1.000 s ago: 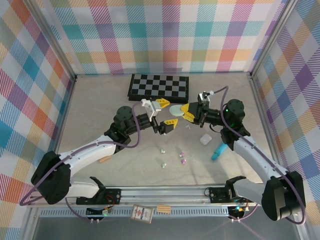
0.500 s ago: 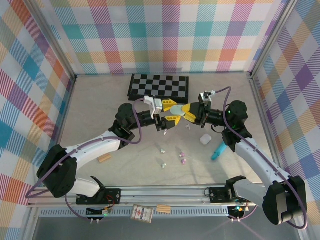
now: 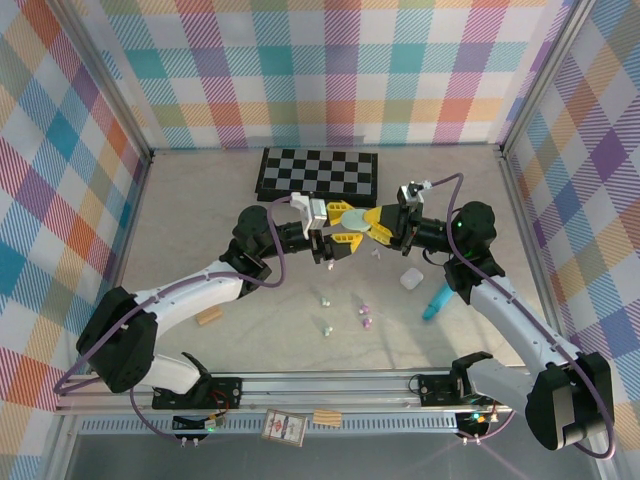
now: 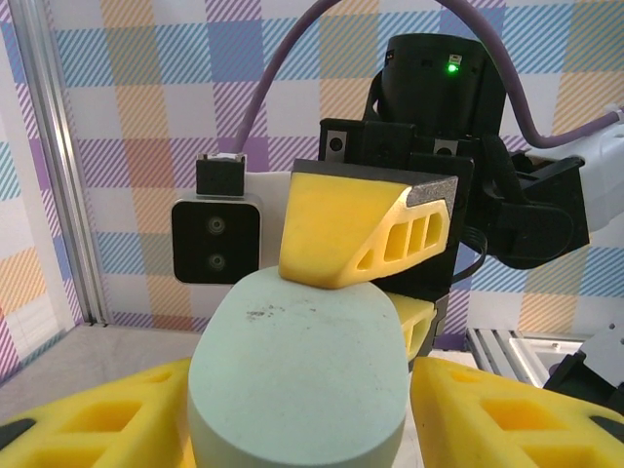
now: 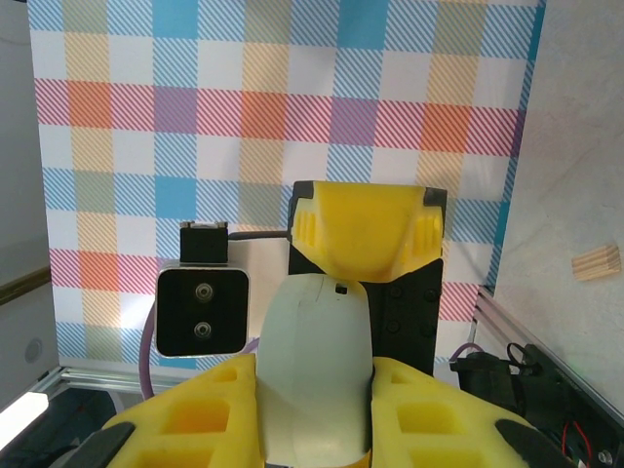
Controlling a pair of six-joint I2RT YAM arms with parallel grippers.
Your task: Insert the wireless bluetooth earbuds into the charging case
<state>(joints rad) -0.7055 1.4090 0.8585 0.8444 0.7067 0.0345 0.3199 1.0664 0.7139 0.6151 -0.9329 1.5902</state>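
While both arms meet in the air above the middle of the table (image 3: 200,220), I read the pale green charging case (image 4: 297,370) as being between them. My left gripper (image 4: 300,429) has its 2 yellow fingers around the case's flanks but still part open, so it is not clamped on the rounded body. The right gripper (image 5: 314,409) faces it from the other side, jaws narrow, and pinches the same case at the opposite end. From the left wrist camera, 1 of its fingers lies across the top of the case.

The wireless bluetooth earbuds (image 3: 365,316) lie loose on the table nearer the bases than the grippers, well apart from the case. I count 2 pink-purple ones close together and 2 pale ones (image 3: 326,300) off to their left.

A small white case (image 3: 410,278) sits just beside a teal stick (image 3: 435,300) on the right. A tan block (image 3: 208,318) lies on the left, and a chessboard (image 3: 318,172) is at the far side.
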